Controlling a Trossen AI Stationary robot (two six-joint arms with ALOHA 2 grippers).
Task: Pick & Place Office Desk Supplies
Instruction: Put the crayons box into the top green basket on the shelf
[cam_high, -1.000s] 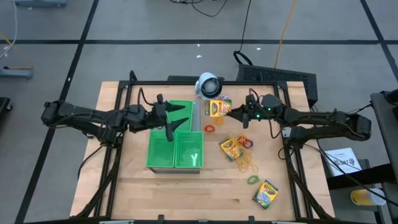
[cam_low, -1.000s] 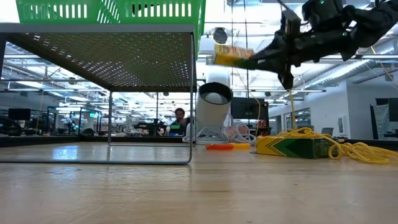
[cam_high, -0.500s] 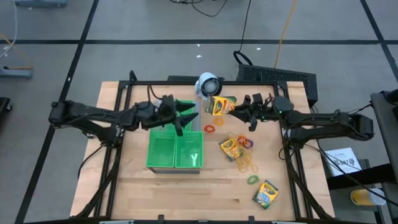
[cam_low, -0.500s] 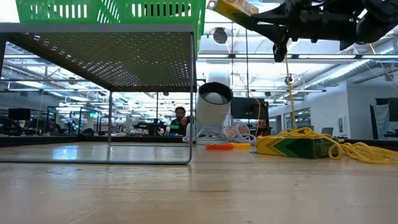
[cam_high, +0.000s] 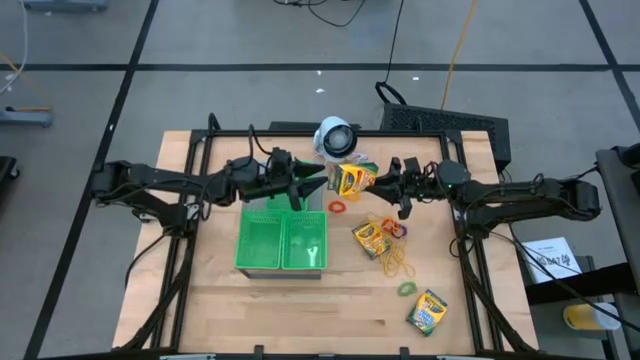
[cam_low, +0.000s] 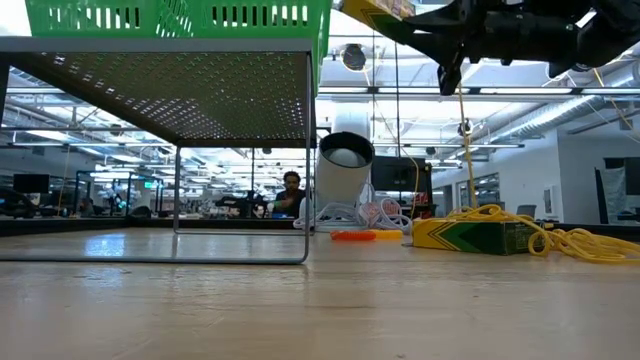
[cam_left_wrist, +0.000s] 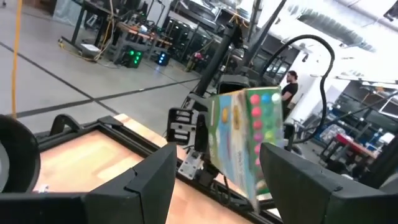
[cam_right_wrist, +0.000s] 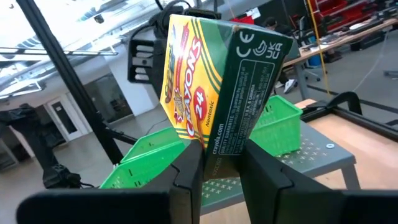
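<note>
One yellow-and-green cardboard crayon box rides aloft in the right gripper's closed jaws beside the green plastic trays, the left gripper open-jawed alongside; two boxes and thin rubber-band loops remain on the worktop.

We are in a big robot lab: behind the wooden table we see work benches, wires and bright ceiling lights.
</note>
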